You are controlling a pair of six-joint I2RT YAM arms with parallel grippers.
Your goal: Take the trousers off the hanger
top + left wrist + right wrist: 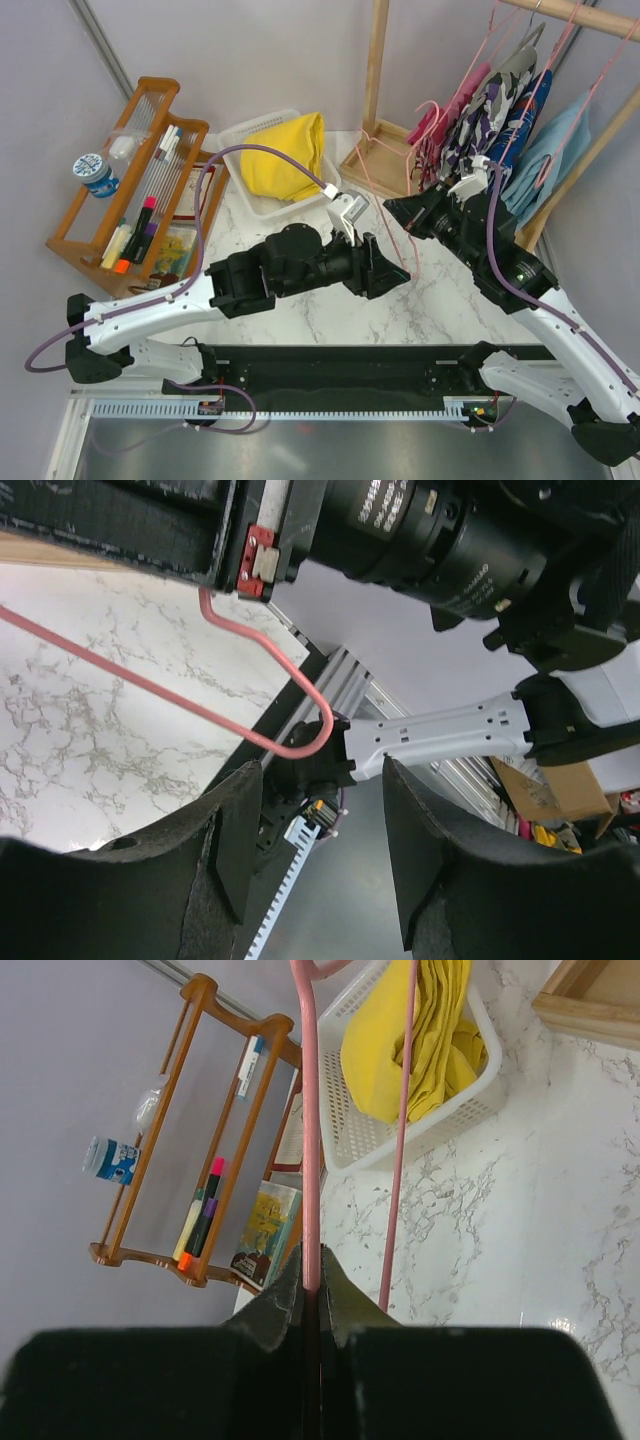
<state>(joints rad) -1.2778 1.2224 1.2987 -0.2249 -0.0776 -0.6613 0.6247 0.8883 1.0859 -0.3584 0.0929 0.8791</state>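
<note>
Pinched shut on the wire of the pink hanger point(309, 1110), the right gripper point(311, 1260) holds it over the marble table point(600, 1210). Beside it, the left gripper point(322, 780) has its jaws wide apart, gripping nothing, the hanger's rounded corner just beyond them. Bunched in the white basket point(345, 1120) lie the yellow trousers point(450, 1030).

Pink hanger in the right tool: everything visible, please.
The pink hanger is thin rod, bare of cloth where visible. The right tool is shut on one bar; a second bar runs beside it. Its curved end hangs over the edge of the marble table, ahead of the open left tool, apparently untouched.
</note>
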